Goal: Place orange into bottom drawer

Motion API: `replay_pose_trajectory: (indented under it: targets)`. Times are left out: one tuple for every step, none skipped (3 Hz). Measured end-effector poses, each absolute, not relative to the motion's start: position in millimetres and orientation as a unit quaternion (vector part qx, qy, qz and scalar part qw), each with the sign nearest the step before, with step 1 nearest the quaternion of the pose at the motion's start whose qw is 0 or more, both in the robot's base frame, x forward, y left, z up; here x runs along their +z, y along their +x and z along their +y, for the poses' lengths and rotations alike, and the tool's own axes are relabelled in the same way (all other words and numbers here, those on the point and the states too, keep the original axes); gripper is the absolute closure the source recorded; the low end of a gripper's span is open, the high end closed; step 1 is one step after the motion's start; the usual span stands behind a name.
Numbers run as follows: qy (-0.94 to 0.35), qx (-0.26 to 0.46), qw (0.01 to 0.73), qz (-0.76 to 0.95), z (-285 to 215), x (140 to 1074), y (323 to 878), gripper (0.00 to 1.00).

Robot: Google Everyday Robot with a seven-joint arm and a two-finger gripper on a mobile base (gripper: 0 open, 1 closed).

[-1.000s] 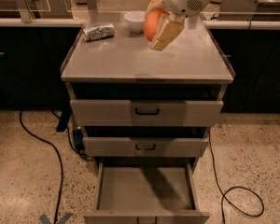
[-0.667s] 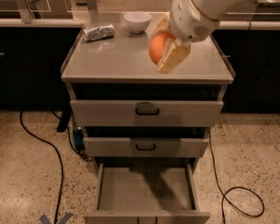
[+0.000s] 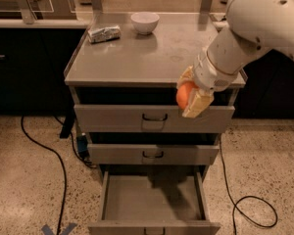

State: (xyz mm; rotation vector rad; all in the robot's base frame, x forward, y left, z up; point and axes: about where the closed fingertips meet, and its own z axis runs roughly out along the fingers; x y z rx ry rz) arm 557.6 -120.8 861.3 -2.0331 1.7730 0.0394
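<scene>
My gripper [image 3: 190,96] is shut on the orange [image 3: 184,95], a small round orange fruit held between its tan fingers [image 3: 198,104]. It hangs in front of the cabinet's right front corner, level with the top drawer's front. The bottom drawer [image 3: 152,199] is pulled out below and to the left; its grey floor is bare. My white arm reaches in from the upper right.
A white bowl [image 3: 145,22] and a silver packet [image 3: 104,33] sit at the back of the grey cabinet top [image 3: 132,58]. The two upper drawers [image 3: 154,119] are pulled out a little. Black cables [image 3: 54,155] lie on the speckled floor on both sides of the cabinet.
My gripper has carried the orange from above the cabinet top forward and down to in front of the top drawer. The arm has swung closer to the camera.
</scene>
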Motion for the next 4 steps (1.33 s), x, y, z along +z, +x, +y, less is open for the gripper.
replay_pose_trajectory:
  targets:
    - [-0.721,0.014,0.201,0.663,-137.7,811.3,563.6,1.0]
    - [-0.721,0.014,0.201,0.663,-137.7,811.3,563.6,1.0]
    - [-0.716,0.025,0.206,0.666,-136.9,808.7,560.9,1.0]
    - [-0.706,0.053,0.224,0.67,-132.6,799.1,556.0,1.0]
